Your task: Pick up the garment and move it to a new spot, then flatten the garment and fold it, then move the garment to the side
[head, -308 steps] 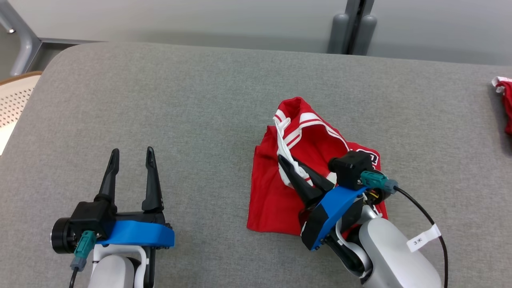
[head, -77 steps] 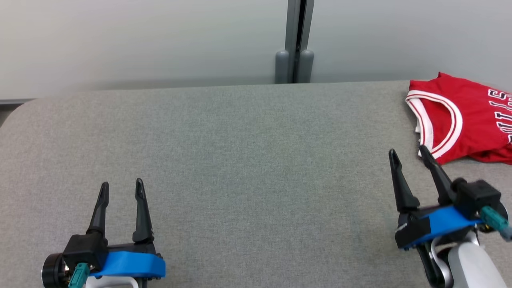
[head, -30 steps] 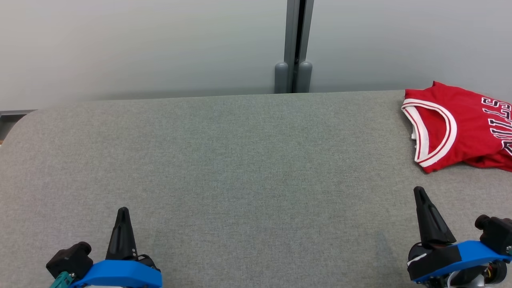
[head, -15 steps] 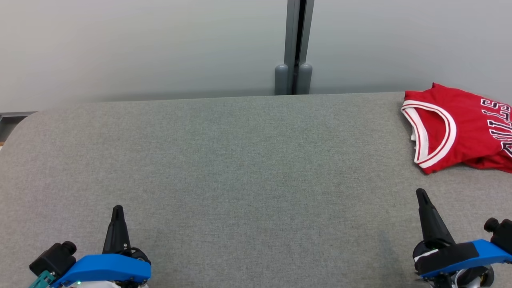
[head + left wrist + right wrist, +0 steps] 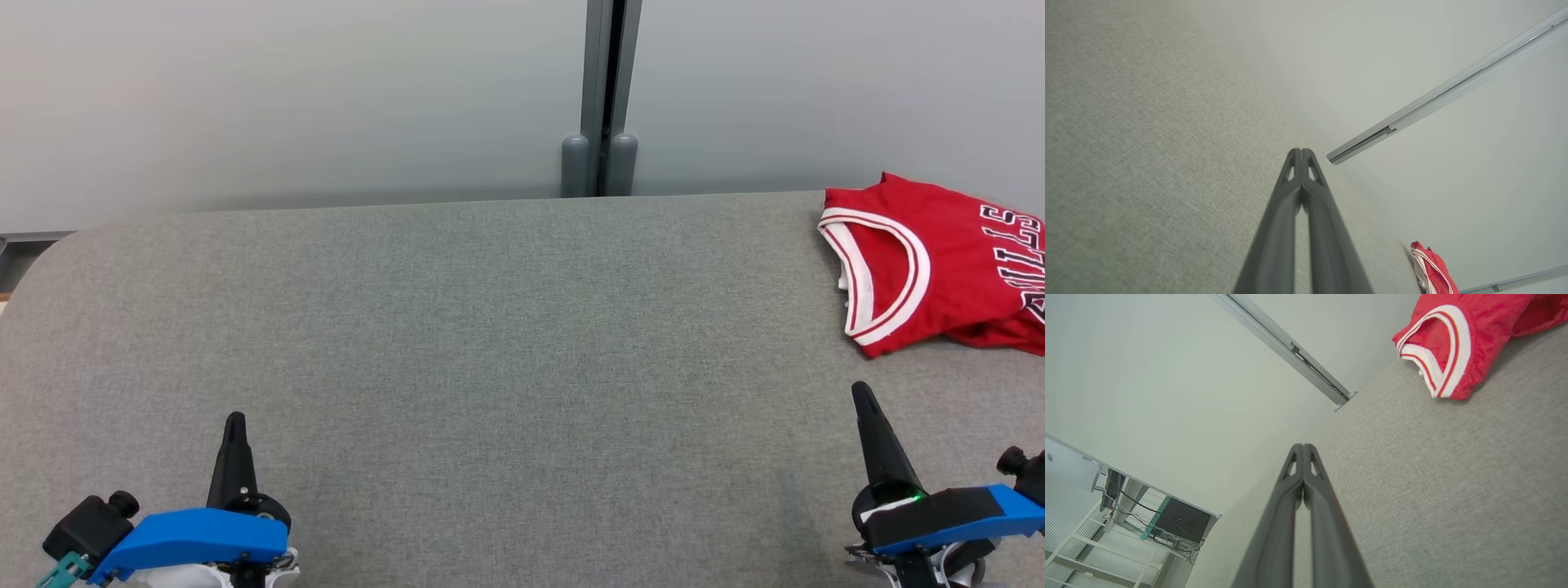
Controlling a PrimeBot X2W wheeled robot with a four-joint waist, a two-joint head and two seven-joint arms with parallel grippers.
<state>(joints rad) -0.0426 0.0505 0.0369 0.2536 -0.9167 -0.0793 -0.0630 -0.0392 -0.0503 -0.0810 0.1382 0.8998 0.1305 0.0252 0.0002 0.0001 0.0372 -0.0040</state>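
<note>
We found the red garment (image 5: 931, 261) lying at the far right of the grey padded table (image 5: 490, 343), its right part cut off by the edge of the head view. It lay compact and layered, with a white-trimmed opening facing left and white lettering on top. A lower layer peeked out along its near edge.

Our left gripper (image 5: 235, 423) sat at the near left and our right gripper (image 5: 862, 392) at the near right. Both were well apart from the cloth, the right one being the nearer. In each wrist view the two fingers met at the tips with nothing between them, so we read both pincers as closed and empty.

From this we judged the picking up, flattening and folding to be done, and the garment already set to the side. Little seemed left, if anything. We could not tell how tidy the fold was, since part of it was out of sight.
</note>
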